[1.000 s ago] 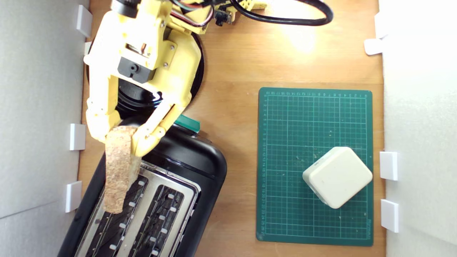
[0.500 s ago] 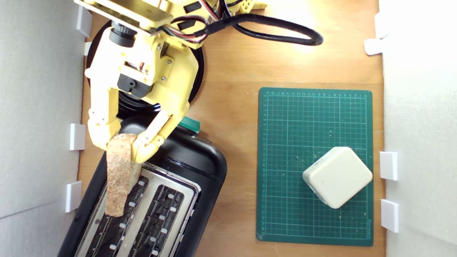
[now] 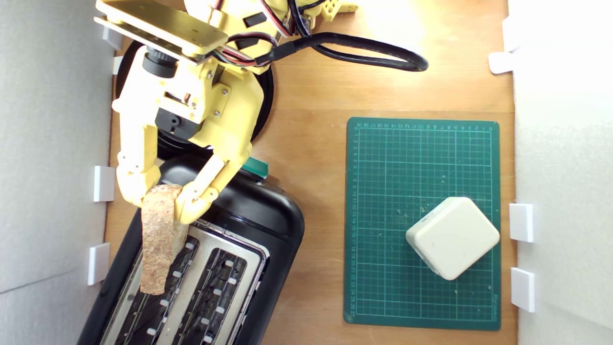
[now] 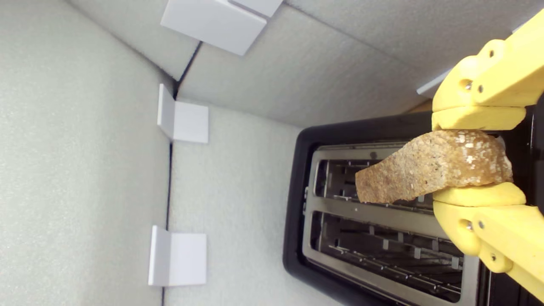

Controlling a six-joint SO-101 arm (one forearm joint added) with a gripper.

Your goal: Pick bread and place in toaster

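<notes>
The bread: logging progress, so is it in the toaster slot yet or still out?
Out. The bread hangs pinched in the claw above the toaster, over a slot, not inside it.

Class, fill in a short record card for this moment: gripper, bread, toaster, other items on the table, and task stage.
gripper: shut on the bread, above the toaster's end
bread: held on edge over the slot at the exterior view's left, not yet in
toaster: black, both slots empty
cream block: on green cutting mat
black plate: under the arm
task stage: bread not yet inserted
</notes>
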